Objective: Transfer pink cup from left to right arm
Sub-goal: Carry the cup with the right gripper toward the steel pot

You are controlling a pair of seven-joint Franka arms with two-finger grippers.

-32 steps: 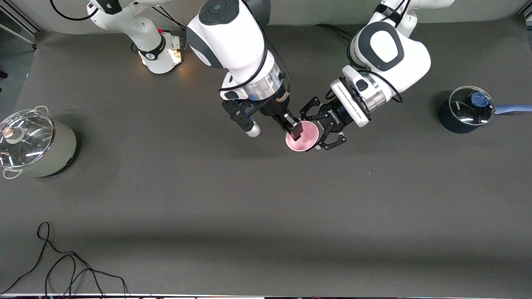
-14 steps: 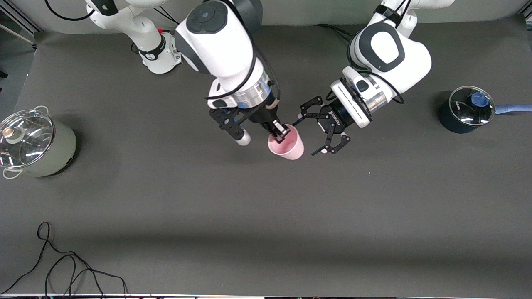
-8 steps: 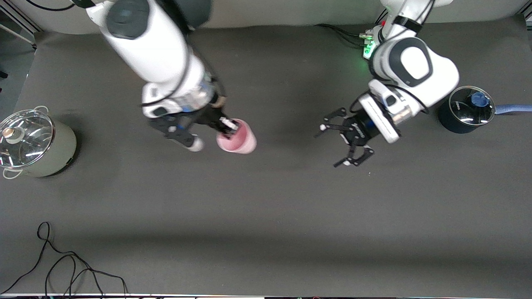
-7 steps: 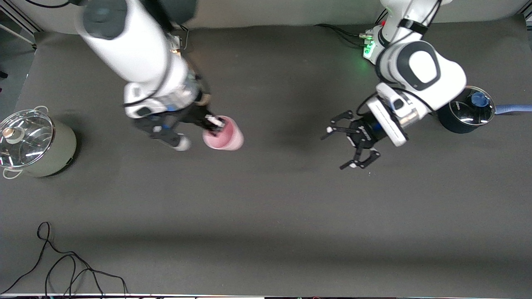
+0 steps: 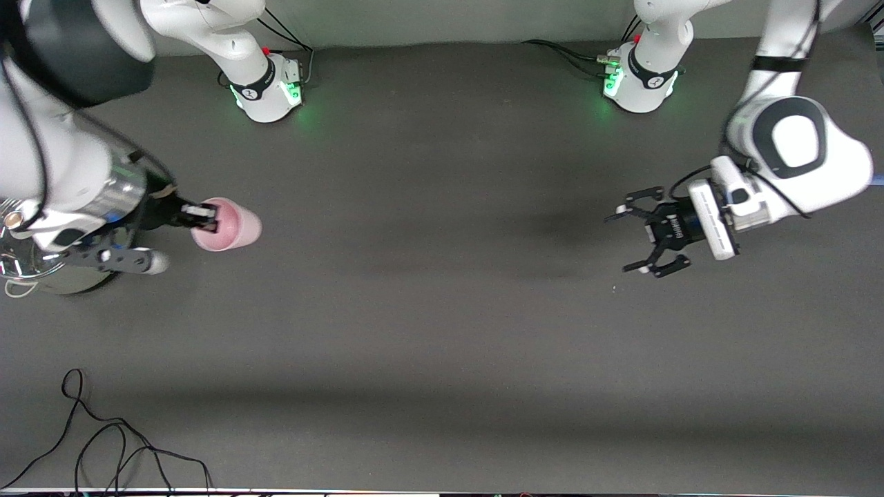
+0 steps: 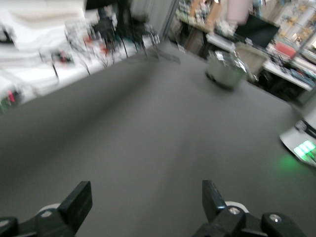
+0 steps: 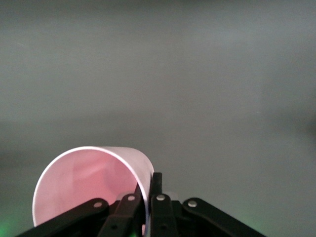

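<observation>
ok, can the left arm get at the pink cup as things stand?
Probably not without a long reach. The pink cup is pinched at its rim by the right gripper over the right arm's end of the table, while the left gripper, jaws open and empty, hangs over the left arm's end.

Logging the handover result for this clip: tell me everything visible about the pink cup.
The small pale pink tapered plastic cup has no handle and looks smooth and empty. It hangs roughly upright over the table's right-arm end, beside the lidded grey-green pot. The right claw is shut on its rim wall, one finger inside and one outside. Nothing else touches it; the left claw is open and empty, well apart.
</observation>
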